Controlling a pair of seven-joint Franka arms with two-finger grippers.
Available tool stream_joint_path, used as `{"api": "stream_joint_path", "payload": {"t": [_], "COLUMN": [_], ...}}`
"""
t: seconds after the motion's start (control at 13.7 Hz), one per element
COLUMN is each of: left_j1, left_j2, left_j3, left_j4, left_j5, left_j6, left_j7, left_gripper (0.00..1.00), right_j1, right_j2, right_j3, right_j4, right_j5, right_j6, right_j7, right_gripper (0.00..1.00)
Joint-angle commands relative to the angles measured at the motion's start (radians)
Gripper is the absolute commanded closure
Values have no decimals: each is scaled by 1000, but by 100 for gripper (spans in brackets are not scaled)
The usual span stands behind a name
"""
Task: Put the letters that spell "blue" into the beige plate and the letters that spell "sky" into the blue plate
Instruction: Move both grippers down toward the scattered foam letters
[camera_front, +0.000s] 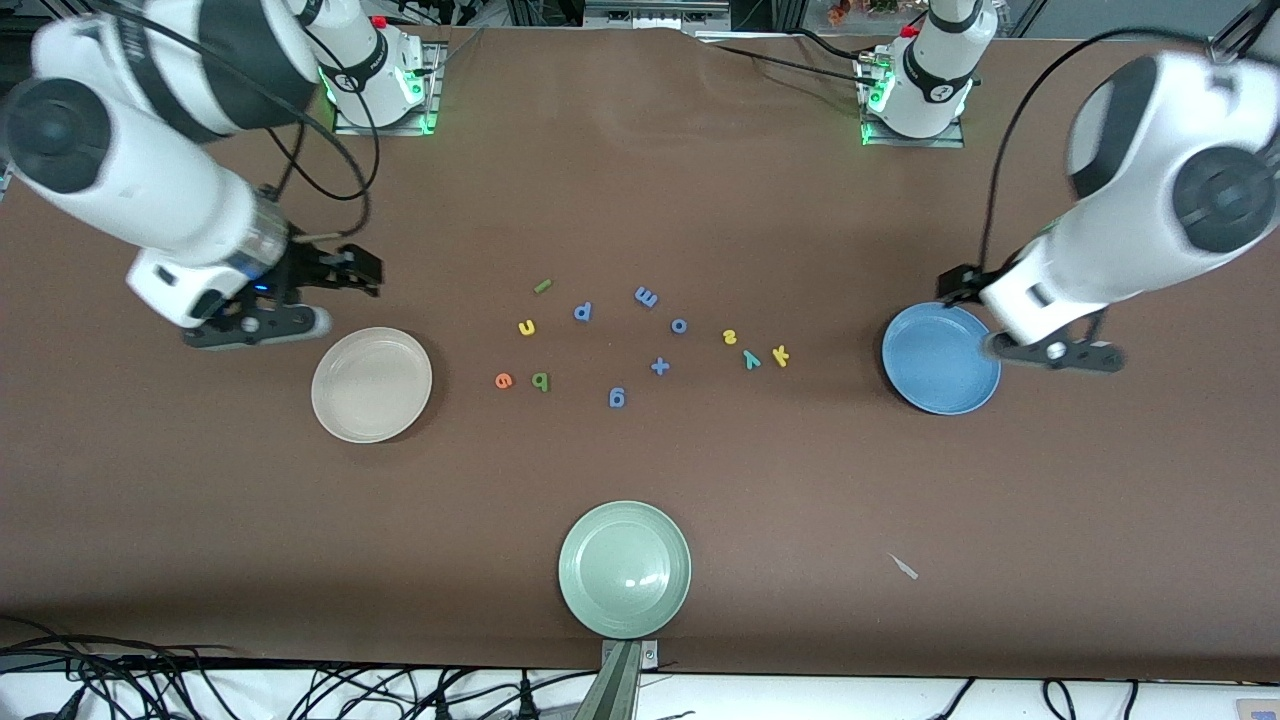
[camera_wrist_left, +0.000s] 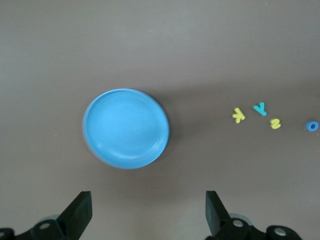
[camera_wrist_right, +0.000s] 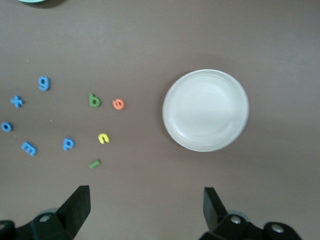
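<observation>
The left hand (camera_wrist_left: 146, 212) hung wide open and empty over the blue plate (camera_front: 940, 358); the right hand (camera_wrist_right: 145, 210) likewise, beside the beige plate (camera_front: 371, 384).

Letters (camera_front: 640, 340) loose between empty beige plate (camera_front: 371, 385), blue plate (camera_front: 941, 359).

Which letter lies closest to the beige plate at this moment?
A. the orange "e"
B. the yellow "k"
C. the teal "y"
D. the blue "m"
A. The orange "e" lies on the table just beside the beige plate, toward the middle of the table, while the other letters lie farther toward the left arm's end.
</observation>
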Motion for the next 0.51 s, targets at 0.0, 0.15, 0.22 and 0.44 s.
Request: {"api": "stream_joint_path", "payload": {"t": [0.0, 0.15, 0.22, 0.44], "left_j1": [-46, -67, -84, -118], "left_j2": [147, 201, 228, 293], "left_j3": [6, 6, 6, 6], "left_j4": [94, 86, 80, 30], "left_j5": [-15, -13, -13, -47], "left_j6": [63, 169, 203, 317], "left_j7": [-118, -218, -263, -456], "left_gripper": [0, 0, 0, 0], "right_j1": [70, 130, 150, 216], "right_j2": [26, 23, 20, 20], "right_j3": [-5, -5, -5, -3], "right_j4": [-36, -129, -177, -297], "right_j5": [14, 14, 13, 13], "right_j6": [71, 169, 212, 325], "right_j7": [119, 234, 285, 451], "right_gripper": [0, 0, 0, 0]}}
